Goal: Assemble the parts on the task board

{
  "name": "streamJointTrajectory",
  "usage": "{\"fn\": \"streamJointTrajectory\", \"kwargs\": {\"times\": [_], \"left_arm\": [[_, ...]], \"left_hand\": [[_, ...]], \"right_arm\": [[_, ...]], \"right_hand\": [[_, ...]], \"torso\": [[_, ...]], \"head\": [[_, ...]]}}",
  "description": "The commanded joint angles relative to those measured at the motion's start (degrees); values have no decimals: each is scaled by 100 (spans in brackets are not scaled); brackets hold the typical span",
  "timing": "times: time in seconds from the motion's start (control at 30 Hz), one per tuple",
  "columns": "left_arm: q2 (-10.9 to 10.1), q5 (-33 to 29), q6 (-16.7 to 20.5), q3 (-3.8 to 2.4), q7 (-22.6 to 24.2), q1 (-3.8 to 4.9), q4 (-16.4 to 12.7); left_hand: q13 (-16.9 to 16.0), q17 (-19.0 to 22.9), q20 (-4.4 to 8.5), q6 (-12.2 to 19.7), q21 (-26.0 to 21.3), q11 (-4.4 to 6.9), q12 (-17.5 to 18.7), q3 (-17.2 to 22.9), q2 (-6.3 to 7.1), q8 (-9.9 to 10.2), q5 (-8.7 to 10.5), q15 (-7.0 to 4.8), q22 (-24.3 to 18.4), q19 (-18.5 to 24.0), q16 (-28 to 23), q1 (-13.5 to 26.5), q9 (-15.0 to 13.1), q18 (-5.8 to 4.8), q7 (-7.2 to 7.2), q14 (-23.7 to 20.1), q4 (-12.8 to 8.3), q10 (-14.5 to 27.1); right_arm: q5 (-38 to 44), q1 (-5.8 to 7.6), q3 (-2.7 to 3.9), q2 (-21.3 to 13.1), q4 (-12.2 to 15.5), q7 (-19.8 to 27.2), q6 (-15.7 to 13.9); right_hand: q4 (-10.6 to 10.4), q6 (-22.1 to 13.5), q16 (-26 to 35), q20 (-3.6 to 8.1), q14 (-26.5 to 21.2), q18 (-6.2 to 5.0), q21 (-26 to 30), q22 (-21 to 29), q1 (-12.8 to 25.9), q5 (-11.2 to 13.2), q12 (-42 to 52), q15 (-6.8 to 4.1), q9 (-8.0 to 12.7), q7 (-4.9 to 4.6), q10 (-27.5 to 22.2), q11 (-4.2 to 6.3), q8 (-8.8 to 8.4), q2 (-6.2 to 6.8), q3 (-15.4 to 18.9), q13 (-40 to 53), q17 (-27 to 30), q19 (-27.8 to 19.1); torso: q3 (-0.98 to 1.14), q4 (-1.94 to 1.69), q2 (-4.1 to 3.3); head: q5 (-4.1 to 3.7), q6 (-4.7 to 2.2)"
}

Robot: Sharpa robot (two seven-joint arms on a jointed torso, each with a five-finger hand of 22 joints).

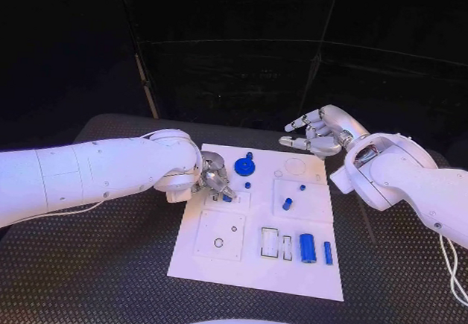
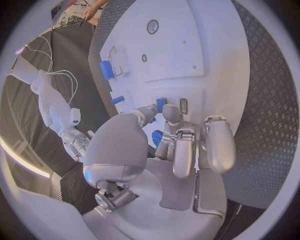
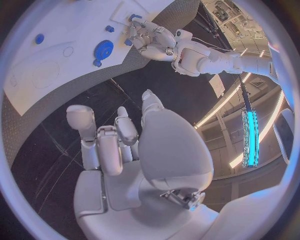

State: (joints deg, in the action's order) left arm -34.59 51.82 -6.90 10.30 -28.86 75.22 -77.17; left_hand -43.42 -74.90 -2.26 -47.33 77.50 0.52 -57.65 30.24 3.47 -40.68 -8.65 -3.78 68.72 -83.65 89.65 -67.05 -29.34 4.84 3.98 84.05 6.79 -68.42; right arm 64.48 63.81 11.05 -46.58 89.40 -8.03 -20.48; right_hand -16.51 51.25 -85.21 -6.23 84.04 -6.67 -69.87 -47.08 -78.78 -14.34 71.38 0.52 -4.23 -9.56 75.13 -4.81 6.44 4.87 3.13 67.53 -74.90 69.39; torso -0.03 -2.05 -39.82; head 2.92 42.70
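Blue parts are scattered over the white task board (image 1: 250,275), which serves as the landmark for everything else: a round gear-like piece (image 1: 245,166) sits near its far edge, a short peg (image 1: 287,204) stands near its middle, and a larger cylinder (image 1: 308,247) with a slim bar (image 1: 328,252) beside it lies toward its near right side. The left hand (image 1: 213,181) is down at the board's left edge, its fingers curled close around a small blue part (image 2: 161,104) next to a narrow slot; the left wrist view shows fingertips touching or nearly touching that piece, and it is most likely pinched. The right hand (image 1: 317,132) hangs above the table just beyond the board's far edge, fingers partly curled and holding nothing. The step in hand appears to be seating or picking that small part at the board's left side. If it is being seated, the next move likely calls for releasing the piece carefully so it does not tip or skid across the smooth plate.
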Motion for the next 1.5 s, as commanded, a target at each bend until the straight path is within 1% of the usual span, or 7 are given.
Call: {"fn": "streamJointTrajectory", "kwargs": {"times": [0.03,0.17,0.33,0.73,0.97,1.37,1.5], "left_arm": [[36,35,-238,26,-98,-31,37],[80,35,-266,26,-103,-31,81],[131,35,-305,27,-108,-31,140],[249,35,-366,27,-114,-30,291],[290,46,-438,27,-120,-30,343],[306,76,-420,27,-121,-30,399],[308,81,-380,26,-123,-30,416]], "left_hand": [[-34,-1510,27,-44,-27,13,-41,915,-24,-34,-24,-50,3,27,35,104,-2,-70,-29,595,-851,-53],[-91,-1510,37,-69,-30,27,-94,905,-33,-56,-18,-61,5,25,35,179,-23,-70,-47,595,-817,-96],[-196,-1510,58,-124,-32,57,-197,831,-40,-104,-6,-86,12,21,35,306,-67,-70,-88,595,-755,-174],[-280,-1510,86,-162,-25,87,-283,666,-62,-134,4,-113,39,9,35,477,-112,-76,-123,595,-644,-217],[-372,-1510,105,-227,-9,113,-374,440,-43,-146,9,-133,81,-7,35,631,-137,-84,-156,595,-546,-266],[-489,-1510,130,-357,-1,138,-500,-202,-32,-140,21,-155,129,-26,35,979,-162,-92,-187,595,-248,-308],[-548,-1510,127,-426,20,133,-566,-745,53,-157,56,-149,172,-42,35,1405,-177,-101,-181,595,119,-342]], "right_arm": [[-11,10,3,6,7,45,18],[-11,10,3,5,8,44,18],[-11,10,3,3,11,43,18],[-12,10,3,9,10,45,18],[-18,10,3,12,10,49,23],[-24,10,3,17,8,41,26],[-24,10,3,17,7,35,32]], "right_hand": [[-2,42,14,4,346,-108,19,5,27,-23,-1,-49,-7,18,4,41,35,-36,23,-1,-414,-44],[-2,42,14,4,346,-108,19,5,27,-23,-1,-49,-7,18,4,41,35,-36,23,-1,-414,-44],[-1,41,21,6,344,-110,26,17,26,-30,-6,-50,-6,19,-1,42,40,-43,28,-10,-401,-47],[-1,41,23,6,343,-110,28,20,25,-32,-8,-51,-6,19,-2,43,41,-45,30,-12,-397,-48],[-1,41,23,6,343,-110,28,20,25,-32,-8,-51,-6,19,-2,43,41,-45,30,-12,-397,-48],[-2,40,29,7,340,-115,43,48,29,-34,-19,-51,-5,19,-12,43,43,-46,35,-27,-385,-61],[-4,37,32,8,339,-117,50,63,33,-34,-21,-52,-4,19,-14,43,43,-45,40,-30,-380,-67]], "torso": [[-2,-2,-2],[1,0,3],[1,-1,1],[2,-3,-2],[-1,-3,-1],[-3,-4,-6],[-5,-4,-5]], "head": [[-3,-4],[1,12],[-10,11],[-15,11],[-19,24],[-21,26],[-24,27]]}}
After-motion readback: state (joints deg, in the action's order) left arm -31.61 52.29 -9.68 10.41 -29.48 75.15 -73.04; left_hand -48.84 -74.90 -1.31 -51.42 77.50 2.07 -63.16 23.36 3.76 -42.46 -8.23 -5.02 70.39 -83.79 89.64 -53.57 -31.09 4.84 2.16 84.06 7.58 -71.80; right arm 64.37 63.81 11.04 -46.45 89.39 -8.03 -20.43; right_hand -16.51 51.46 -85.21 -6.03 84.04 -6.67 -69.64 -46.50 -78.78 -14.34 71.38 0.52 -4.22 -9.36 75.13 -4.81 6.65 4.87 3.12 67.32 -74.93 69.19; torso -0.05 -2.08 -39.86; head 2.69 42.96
